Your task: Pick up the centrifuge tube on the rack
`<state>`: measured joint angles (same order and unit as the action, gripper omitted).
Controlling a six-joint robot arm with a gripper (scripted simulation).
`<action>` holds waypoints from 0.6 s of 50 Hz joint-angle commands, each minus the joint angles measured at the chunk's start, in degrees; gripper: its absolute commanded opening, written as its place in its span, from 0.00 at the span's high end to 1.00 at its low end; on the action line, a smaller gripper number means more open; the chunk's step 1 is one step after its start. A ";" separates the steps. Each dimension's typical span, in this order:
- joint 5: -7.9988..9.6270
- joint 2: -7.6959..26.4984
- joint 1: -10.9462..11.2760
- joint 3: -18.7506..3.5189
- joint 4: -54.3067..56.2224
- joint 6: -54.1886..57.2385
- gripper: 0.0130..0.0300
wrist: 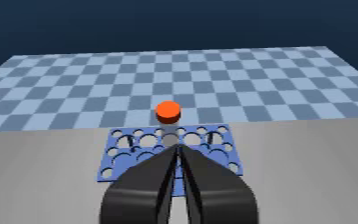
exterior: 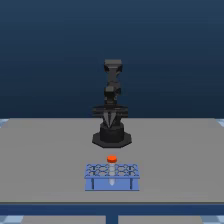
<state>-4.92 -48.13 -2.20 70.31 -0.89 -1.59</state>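
- Low light-blue rectangular rack [exterior: 112,176] with a grid of round holes sits on the grey worktop [exterior: 45,160], near its front edge.
- Slim pale centrifuge tube [wrist: 167,114] with round orange-red cap stands upright in a hole at the rack's near edge, cap proud and reachable.
- Beyond the rack, the black gripper [exterior: 111,121] hangs high, fingers nearly together, holding nothing; likely pre-approach.

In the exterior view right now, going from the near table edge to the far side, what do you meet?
Low light-blue rectangular rack with round holes → small tube's round orange-red cap standing in the rack → black robot arm's octagonal base → the arm's closed gripper, pointing down.
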 commanded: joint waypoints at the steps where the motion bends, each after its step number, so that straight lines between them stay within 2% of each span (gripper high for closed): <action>1: 0.00 0.00 0.00 0.00 0.00 0.00 0.00; 30: -0.19 0.51 0.05 -0.19 0.28 0.28 0.00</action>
<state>-5.02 -47.75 -2.17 70.17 -0.69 -1.40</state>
